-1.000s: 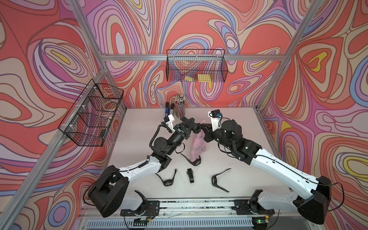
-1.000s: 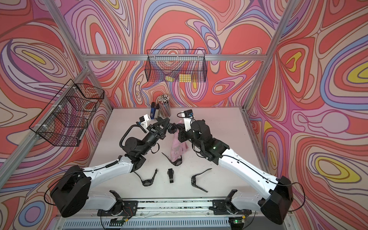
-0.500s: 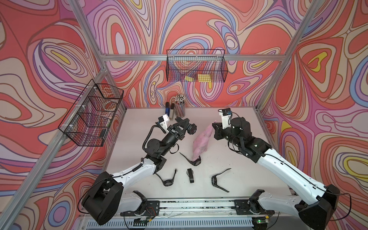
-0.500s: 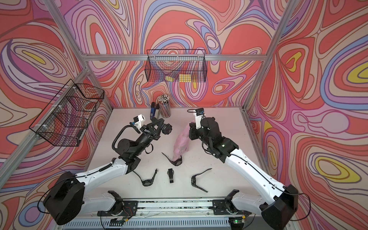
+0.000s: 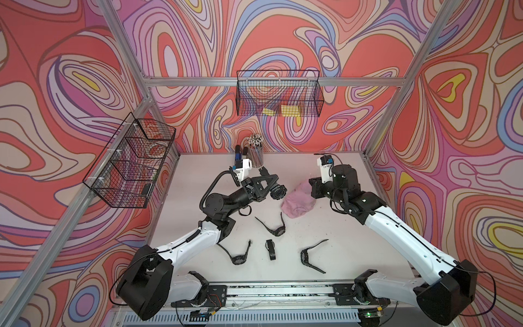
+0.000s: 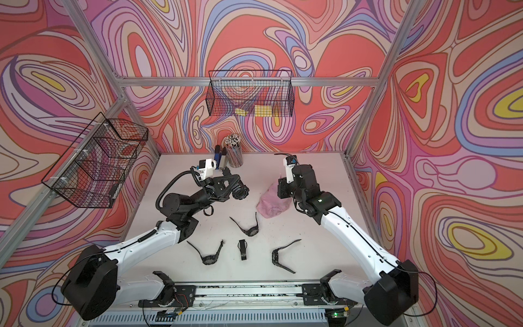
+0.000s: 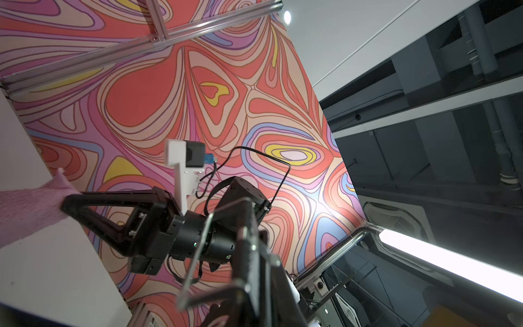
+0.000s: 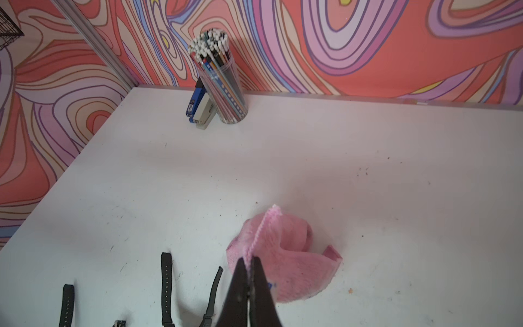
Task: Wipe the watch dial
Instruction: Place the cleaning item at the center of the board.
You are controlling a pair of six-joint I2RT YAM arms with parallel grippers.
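Watch sits off the surface, pinched in left pincer, near pink cloth slumped on the surface. Back-wall wire basket holds yellow blocks; clear cup holds pencils. Right wrist view shows up close the right pincer nipping the cloth edge; four more watches lie in front.

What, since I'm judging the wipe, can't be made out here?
- Dial of the watch in the left gripper: too small in both top views, unseen in left wrist view.
- Table watches: cut by right wrist view's edge.
- Yellow items in rear basket: too small.
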